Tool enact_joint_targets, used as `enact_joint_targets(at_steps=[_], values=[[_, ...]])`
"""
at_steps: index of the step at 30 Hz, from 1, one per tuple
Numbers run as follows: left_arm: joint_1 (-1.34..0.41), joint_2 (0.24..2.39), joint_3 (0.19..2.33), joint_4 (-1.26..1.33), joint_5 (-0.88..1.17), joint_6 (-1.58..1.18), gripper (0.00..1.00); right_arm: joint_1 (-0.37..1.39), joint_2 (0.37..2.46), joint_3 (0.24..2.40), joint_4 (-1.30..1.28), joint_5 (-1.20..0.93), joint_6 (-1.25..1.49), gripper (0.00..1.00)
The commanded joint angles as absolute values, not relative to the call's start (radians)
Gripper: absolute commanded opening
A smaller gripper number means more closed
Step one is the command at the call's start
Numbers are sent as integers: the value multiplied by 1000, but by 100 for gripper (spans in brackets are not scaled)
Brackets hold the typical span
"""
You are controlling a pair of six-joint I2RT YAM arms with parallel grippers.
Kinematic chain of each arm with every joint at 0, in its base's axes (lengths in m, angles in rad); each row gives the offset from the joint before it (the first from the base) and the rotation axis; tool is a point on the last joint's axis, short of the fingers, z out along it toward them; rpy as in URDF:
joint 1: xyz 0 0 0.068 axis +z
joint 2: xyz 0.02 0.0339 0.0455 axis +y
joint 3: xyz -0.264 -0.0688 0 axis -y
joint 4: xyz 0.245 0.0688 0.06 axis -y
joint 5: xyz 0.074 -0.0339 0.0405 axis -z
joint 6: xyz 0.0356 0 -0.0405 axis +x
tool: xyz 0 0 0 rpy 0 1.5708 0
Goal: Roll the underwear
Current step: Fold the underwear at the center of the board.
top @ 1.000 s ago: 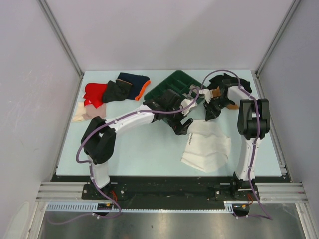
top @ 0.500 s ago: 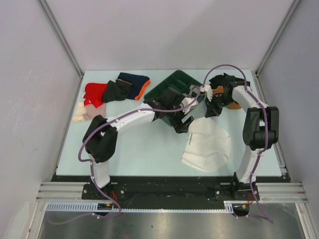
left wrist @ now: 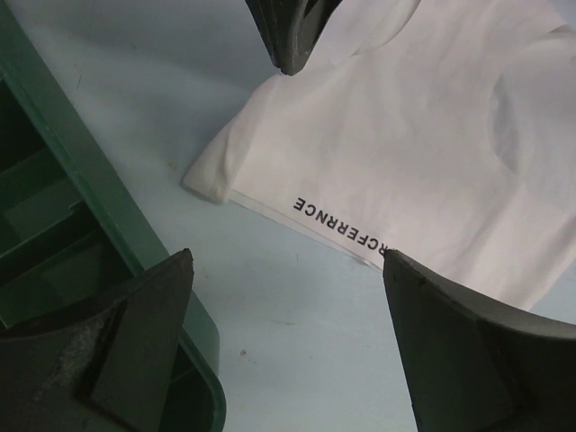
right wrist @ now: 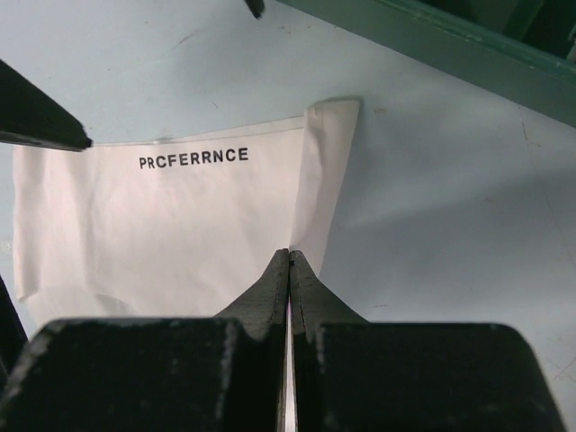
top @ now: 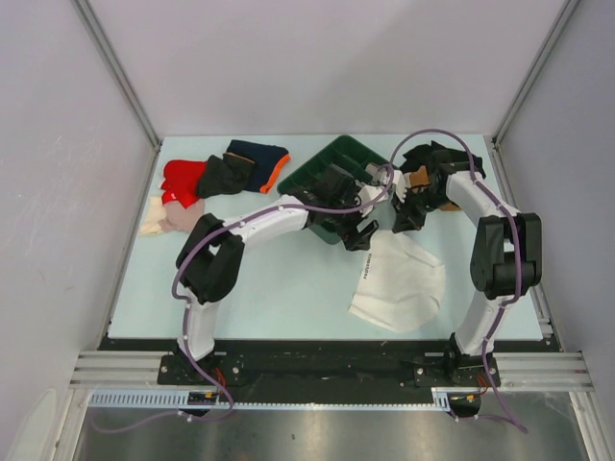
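Underwear (top: 399,285): one piece, white, soft thin cloth, lying mostly flat on the pale blue worktop (top: 269,288) at front right, w/ a rounded lower outline and light wrinkles; the wrist views show black block lettering printed near its straight upper edge and a narrow folded flap at the corner. Two arms, both reaching to the garment's far end. Left claw (top: 360,233) is spread wide, hovering just above the lettered edge, one finger (left wrist: 135,346) over the tray's corner, the other over the cloth; nothing between them. Right claw (top: 407,219) has its two dark fingers pressed together; from the right wrist view the tips (right wrist: 289,261) meet at the lower part of the folded flap, but can't tell whether any fabric is actually caught in them. One green tray (top: 317,171), hard plastic, rectangular w/ compartments inside, sits angled at the back centre, its near corner just beside the underwear's top edge, not touching as far as the left wrist view shows. Back left: a loose pile of approx. four other garments, i.e. one red (top: 181,179), one black (top: 223,176), one navy w/ orange trim (top: 261,158), one pale pink-beige (top: 161,221), all crumpled soft cloth. One tan-brown item (top: 448,202) lies partly hidden behind the right arm.
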State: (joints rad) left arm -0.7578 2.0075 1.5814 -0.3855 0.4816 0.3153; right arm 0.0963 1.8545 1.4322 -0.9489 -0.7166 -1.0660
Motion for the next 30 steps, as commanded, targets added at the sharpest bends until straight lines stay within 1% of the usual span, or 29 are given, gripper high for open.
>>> enact_joint_targets(at_steps=[1,6,12,17,18,20,24,30], values=[[-755,2026,1623,-296,557,383,90,98,1772,1417,-972,-755,-1098,0],[-756,2028,1602,-236,601,420,88,98,1714,1385,-989,-773,-1108,0],[-772,1993,1497,-107,612,403,88,97,1663,1364,-1000,-796,-1104,0],[-802,1988,1447,-51,571,384,86,97,1652,1362,-1012,-804,-1098,0],[-805,1985,1442,-38,552,374,83,97,1652,1362,-1014,-804,-1098,0],[-818,1979,1411,-5,531,344,82,95,1651,1362,-1012,-808,-1095,0],[-848,1957,1342,126,421,284,78,97,1649,1362,-1015,-819,-1085,0],[-902,1944,1259,281,184,178,75,97,1652,1362,-1011,-819,-1071,0]])
